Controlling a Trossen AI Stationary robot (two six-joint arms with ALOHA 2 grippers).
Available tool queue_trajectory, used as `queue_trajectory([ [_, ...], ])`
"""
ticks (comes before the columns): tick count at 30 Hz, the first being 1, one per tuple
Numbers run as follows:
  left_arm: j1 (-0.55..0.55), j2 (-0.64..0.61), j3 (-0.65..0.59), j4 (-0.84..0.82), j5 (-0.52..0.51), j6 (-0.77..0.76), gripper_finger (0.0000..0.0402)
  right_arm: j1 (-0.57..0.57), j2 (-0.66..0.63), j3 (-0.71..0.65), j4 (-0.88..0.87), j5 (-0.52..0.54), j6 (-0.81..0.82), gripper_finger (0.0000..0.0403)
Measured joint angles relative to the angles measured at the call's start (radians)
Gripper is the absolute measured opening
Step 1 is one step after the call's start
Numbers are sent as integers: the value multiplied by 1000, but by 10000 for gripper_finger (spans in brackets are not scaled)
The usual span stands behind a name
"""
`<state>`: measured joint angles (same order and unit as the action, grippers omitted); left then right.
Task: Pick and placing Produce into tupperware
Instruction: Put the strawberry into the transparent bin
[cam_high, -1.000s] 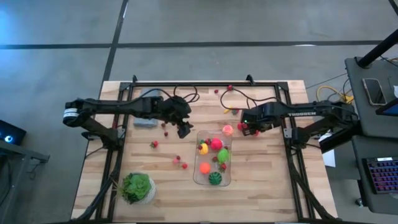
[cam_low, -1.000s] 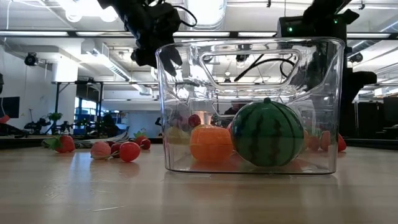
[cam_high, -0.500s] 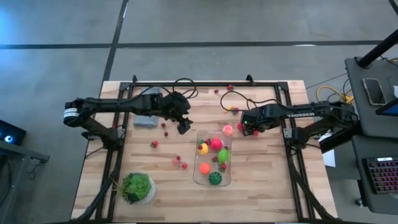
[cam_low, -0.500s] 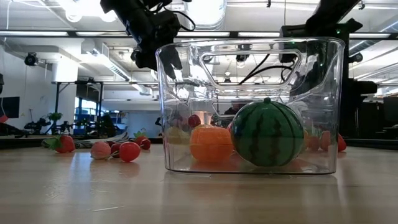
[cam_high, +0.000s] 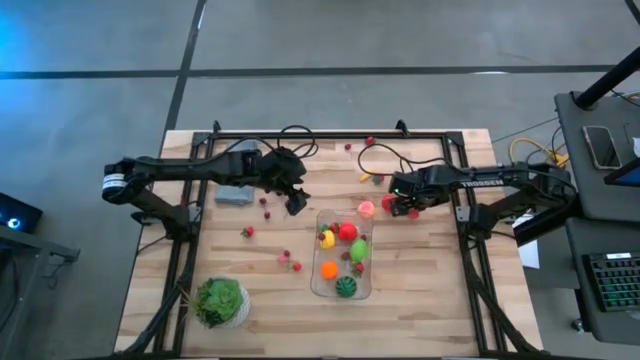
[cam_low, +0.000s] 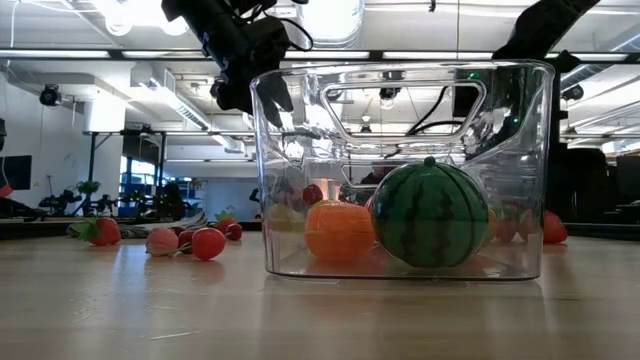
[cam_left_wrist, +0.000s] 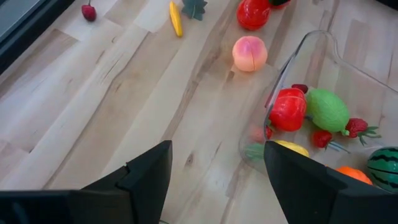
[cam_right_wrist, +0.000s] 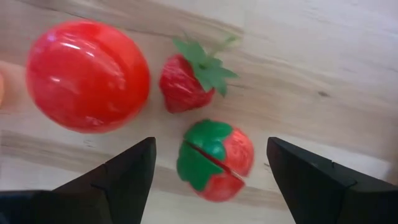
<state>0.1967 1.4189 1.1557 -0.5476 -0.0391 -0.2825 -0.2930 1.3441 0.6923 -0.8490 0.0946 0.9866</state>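
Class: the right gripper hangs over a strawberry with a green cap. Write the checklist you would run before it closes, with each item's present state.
1. Right gripper open: ok.
2. Capped strawberry lies between its fingers: ok.
3. Small strawberry and red ball outside the fingers: ok, though both lie close.
4. Fingers low enough to grip: cannot tell.
5. Tupperware has room left: ok.
6. Left gripper clear of the drop path: ok, it hangs just outside the tupperware's far left corner.
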Motion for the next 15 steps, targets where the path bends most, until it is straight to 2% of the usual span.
queue_trajectory([
  [15, 0, 0, 0, 0, 0, -2, 239, 0, 0, -47, 8, -27, -27, 297],
])
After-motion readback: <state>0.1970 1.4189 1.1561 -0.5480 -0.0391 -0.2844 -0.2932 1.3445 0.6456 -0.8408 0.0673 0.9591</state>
